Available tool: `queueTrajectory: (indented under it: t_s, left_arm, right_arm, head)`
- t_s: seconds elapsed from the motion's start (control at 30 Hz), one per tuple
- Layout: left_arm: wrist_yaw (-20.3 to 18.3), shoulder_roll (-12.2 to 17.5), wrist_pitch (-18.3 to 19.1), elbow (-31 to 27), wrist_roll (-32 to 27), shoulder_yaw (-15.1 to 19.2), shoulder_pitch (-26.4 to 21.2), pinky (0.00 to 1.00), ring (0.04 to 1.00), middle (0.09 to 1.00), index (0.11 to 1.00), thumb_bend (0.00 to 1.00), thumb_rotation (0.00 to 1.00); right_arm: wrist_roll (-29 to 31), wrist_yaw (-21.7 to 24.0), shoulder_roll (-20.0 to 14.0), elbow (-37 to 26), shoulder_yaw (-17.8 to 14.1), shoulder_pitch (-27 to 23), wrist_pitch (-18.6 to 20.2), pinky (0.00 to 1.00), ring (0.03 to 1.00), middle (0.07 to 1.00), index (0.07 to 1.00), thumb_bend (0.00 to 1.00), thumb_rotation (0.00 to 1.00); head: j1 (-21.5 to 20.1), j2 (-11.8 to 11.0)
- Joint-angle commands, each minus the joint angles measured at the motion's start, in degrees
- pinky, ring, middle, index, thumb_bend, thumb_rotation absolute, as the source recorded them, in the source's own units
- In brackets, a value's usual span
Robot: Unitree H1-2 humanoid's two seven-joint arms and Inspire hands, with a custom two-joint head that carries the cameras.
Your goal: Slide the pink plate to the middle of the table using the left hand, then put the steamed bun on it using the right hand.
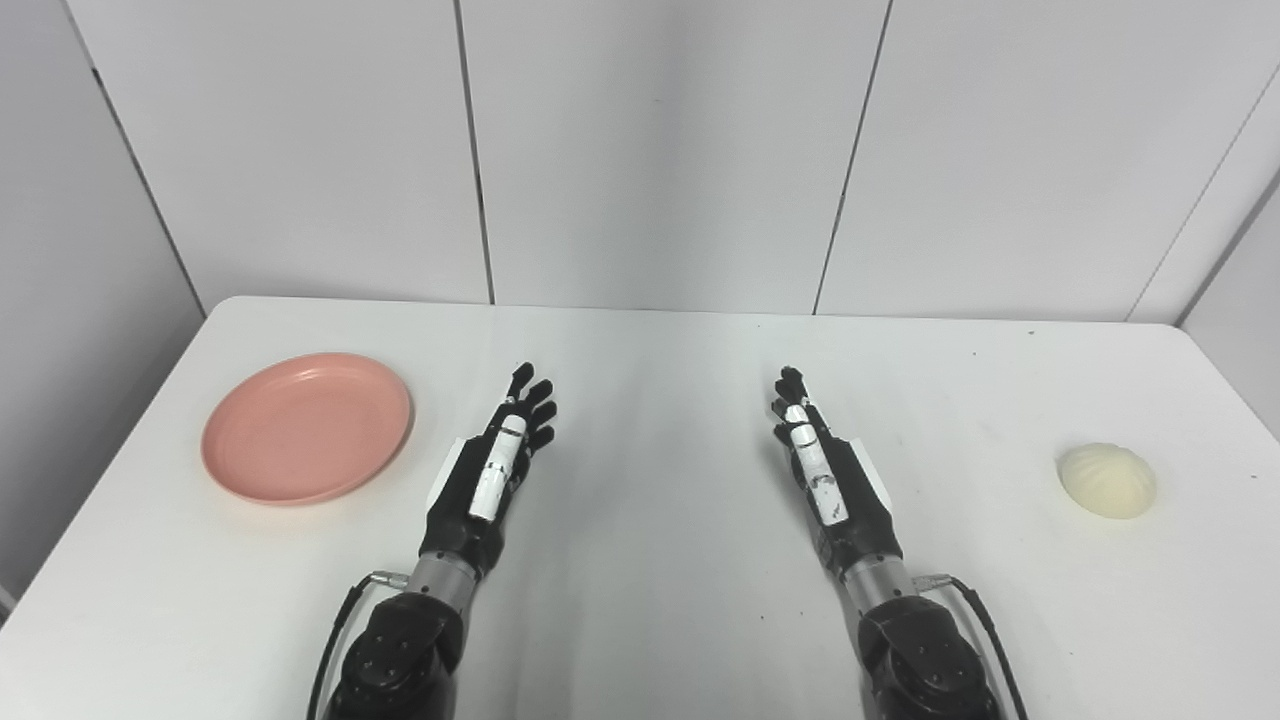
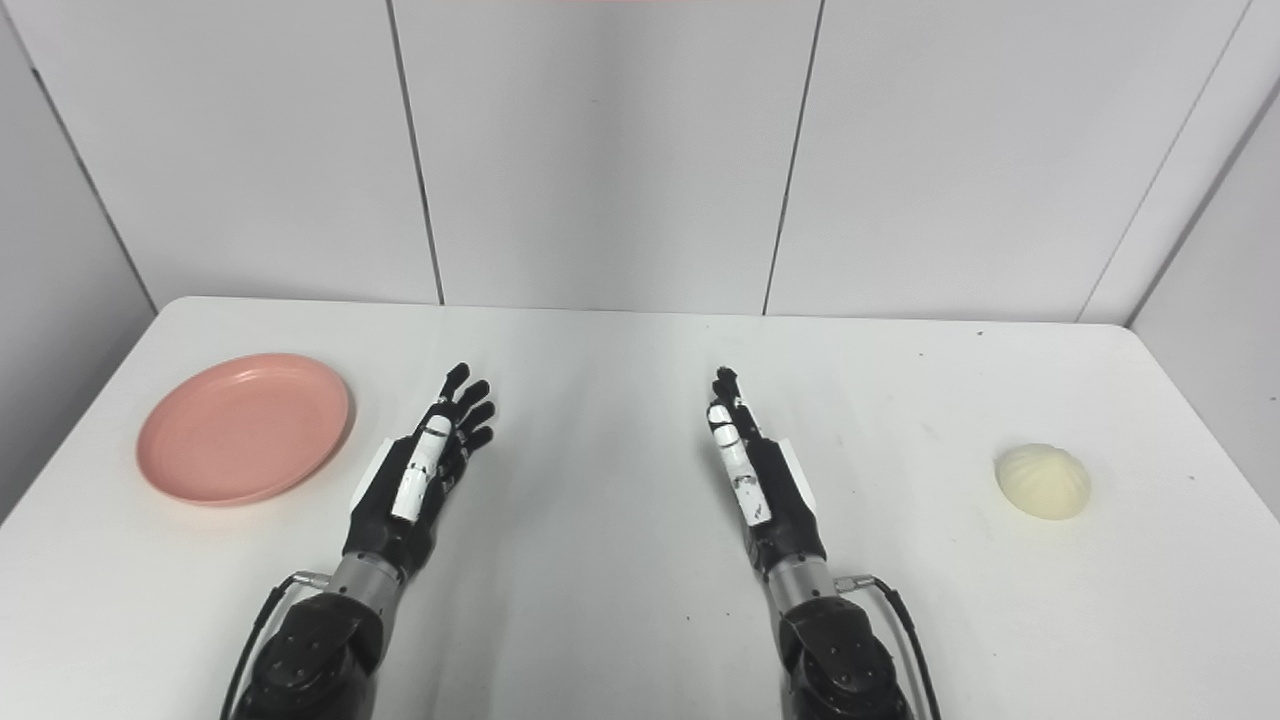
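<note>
A pink plate (image 1: 306, 427) lies empty on the left side of the white table (image 1: 660, 400). A pale steamed bun (image 1: 1107, 480) sits on the table at the far right. My left hand (image 1: 500, 455) is open, fingers stretched forward, held edge-up just right of the plate and apart from it. My right hand (image 1: 815, 460) is open the same way, near the table's middle, well left of the bun. Both hands hold nothing. The plate (image 2: 245, 427), the bun (image 2: 1043, 481) and both hands (image 2: 425, 465) (image 2: 750, 460) also show in the right eye view.
White wall panels (image 1: 650, 150) rise behind the table's far edge. The table's left and right edges lie close to the plate and the bun. Bare tabletop lies between my two hands.
</note>
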Motion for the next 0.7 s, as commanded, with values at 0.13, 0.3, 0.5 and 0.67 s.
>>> queueTrajectory:
  t_s: [0.13, 0.3, 0.5, 0.67]
  left_arm:
    - [0.01, -0.16, -0.34, 5.02, -0.34, -0.12, 6.85, 0.94, 0.956, 0.971, 0.992, 0.47, 1.00]
    - [-0.08, -0.15, -0.29, 4.98, -0.44, -0.12, 6.87, 0.95, 0.955, 0.970, 0.994, 0.46, 1.00]
    - [-0.19, -0.13, -0.60, 5.53, -0.48, -0.12, 6.73, 0.94, 0.956, 0.971, 0.994, 0.47, 1.00]
    - [-0.18, -0.12, -0.64, 5.73, -0.40, -0.15, 6.66, 0.94, 0.954, 0.970, 0.994, 0.47, 1.00]
  right_arm:
    - [0.16, 0.19, -0.01, 1.96, 0.05, 3.27, -0.27, 1.00, 1.000, 1.000, 1.000, 0.24, 1.00]
    - [0.27, 0.13, 0.12, 1.34, 0.02, 3.36, 0.62, 1.00, 1.000, 1.000, 1.000, 0.24, 1.00]
    - [0.25, 0.18, 0.01, 1.60, 0.02, 3.35, 0.23, 1.00, 1.000, 1.000, 1.000, 0.24, 1.00]
    - [0.15, 0.12, 0.01, 1.93, 0.02, 3.31, -0.08, 1.00, 0.999, 1.000, 1.000, 0.24, 1.00]
  head:
    - [0.02, -0.02]
    - [0.02, -0.02]
    - [0.08, -0.03]
    - [0.00, -0.14]
